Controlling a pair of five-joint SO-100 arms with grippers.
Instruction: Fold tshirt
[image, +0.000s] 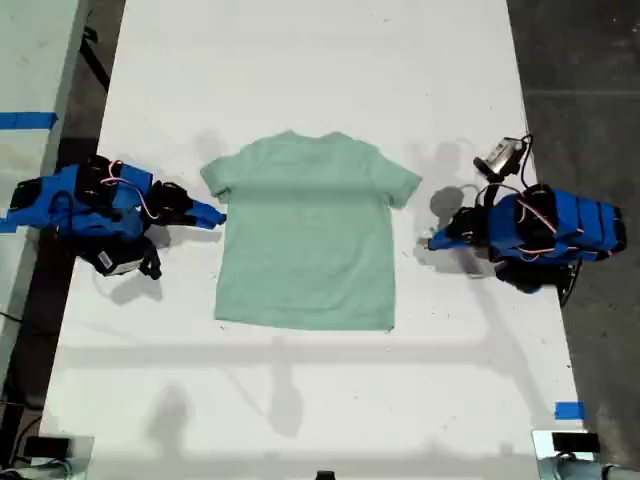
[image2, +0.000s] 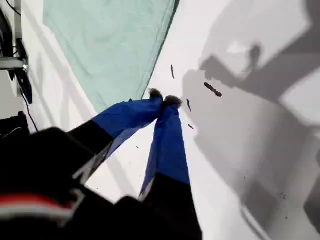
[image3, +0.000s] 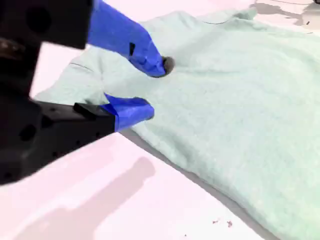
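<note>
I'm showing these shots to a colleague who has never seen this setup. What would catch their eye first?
First, the pale mint tshirt, spread flat and unfolded mid-table on the white table. Next, the blue arms flanking it: my second gripper, at the exterior view's left, has open jaws at the sleeve edge, while my first gripper, at the exterior view's right, sits shut over bare table beside the shirt.

Tshirt (image: 305, 235): soft matt cloth, pale mint, faintly fuzzy weave (seen close in the second wrist view). Tabletop (image: 300, 70): smooth white surface, slight sheen. My first tool (image2: 164, 99) and my second tool (image3: 150, 87): blue fingers, smooth and matt, on black hard-plastic bodies.
</note>
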